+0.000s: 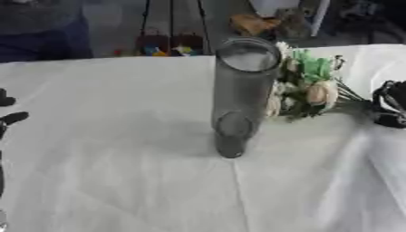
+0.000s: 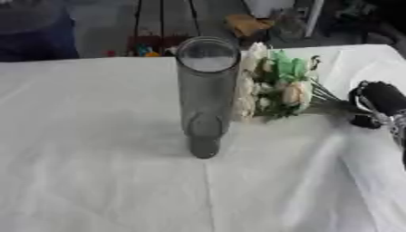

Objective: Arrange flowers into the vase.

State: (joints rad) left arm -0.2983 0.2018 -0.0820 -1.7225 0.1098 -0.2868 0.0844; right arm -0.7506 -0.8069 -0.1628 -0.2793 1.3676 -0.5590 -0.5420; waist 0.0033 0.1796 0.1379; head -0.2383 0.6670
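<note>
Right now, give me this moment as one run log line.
vase: upright, empty | flowers: on white cloth, right of vase | right hand: at stems, grip unclear | left hand: idle at left edge

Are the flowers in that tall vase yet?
Not yet. The flowers lie on the table beside the upright vase, whose mouth shows nothing inside.

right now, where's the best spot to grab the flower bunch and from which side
Probably by the stems, coming from the robot's right. The flower bunch lies on the table with blooms against the vase and stems fanning toward the right hand, already at their ends.
</note>
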